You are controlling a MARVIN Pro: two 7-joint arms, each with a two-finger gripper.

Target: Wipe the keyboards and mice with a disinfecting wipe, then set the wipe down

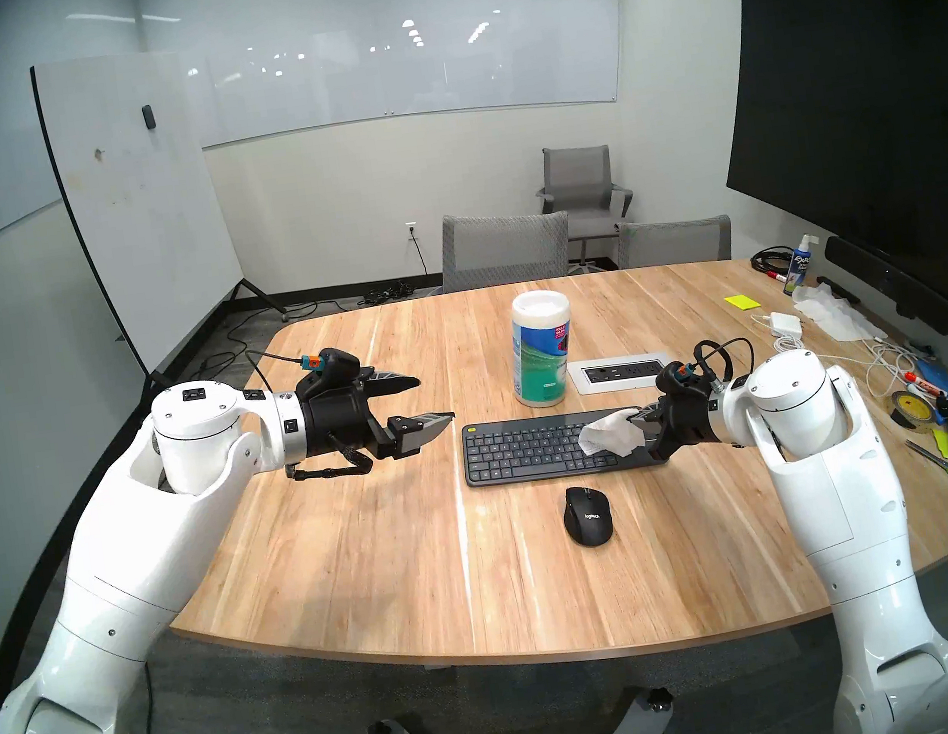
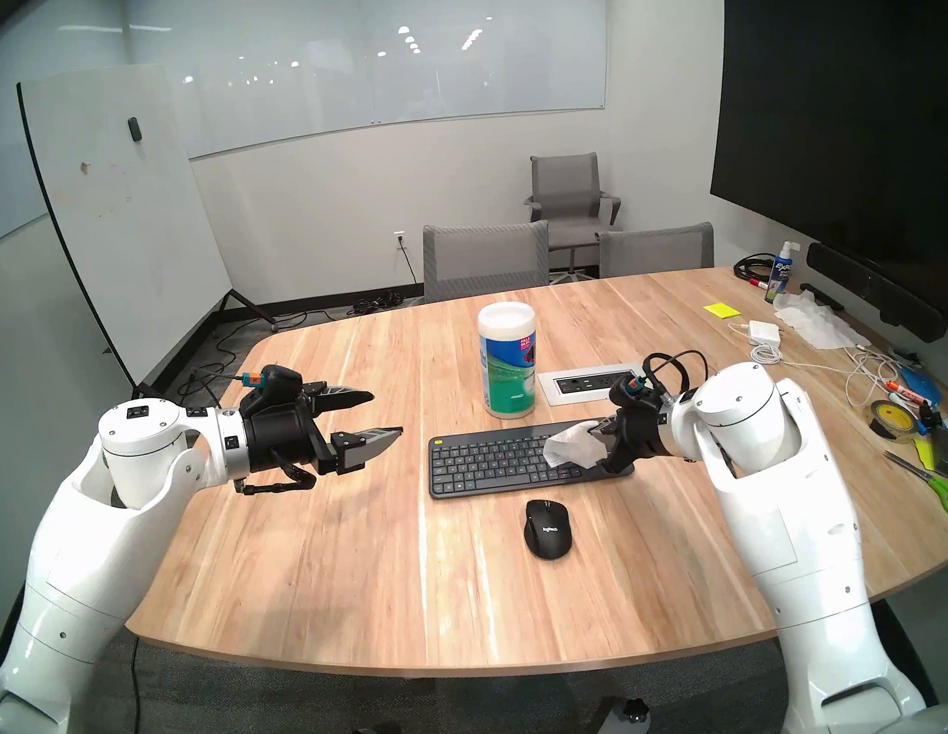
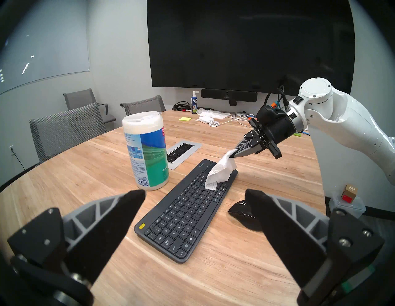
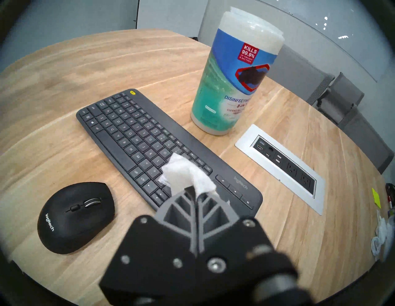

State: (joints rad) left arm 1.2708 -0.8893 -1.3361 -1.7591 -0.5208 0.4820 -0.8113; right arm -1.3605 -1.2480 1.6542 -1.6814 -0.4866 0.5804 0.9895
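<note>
A slim black keyboard [image 1: 530, 449] [image 2: 496, 459] [image 3: 188, 209] [image 4: 136, 136] with a yellow corner button lies mid-table. A black mouse [image 1: 587, 515] [image 2: 546, 528] [image 3: 241, 211] [image 4: 74, 215] sits in front of its right half. My right gripper [image 1: 637, 418] [image 2: 597, 431] [image 3: 233, 155] [image 4: 194, 190] is shut on a crumpled white disinfecting wipe [image 1: 609, 432] [image 2: 572, 445] [image 3: 220, 173] [image 4: 186, 173]. The wipe hangs onto the keys at the keyboard's right end. My left gripper [image 1: 434, 401] [image 2: 385, 414] [image 3: 195, 196] hovers open and empty to the left of the keyboard.
A tall white wipe canister [image 1: 541, 348] [image 4: 233, 74] stands behind the keyboard, beside a recessed power outlet plate [image 1: 622, 372] [image 4: 282, 164]. Cables, tape, scissors, markers, a spray bottle [image 1: 798, 269] and white tissue [image 1: 831, 313] crowd the table's right side. Grey chairs [image 1: 503, 245] stand beyond.
</note>
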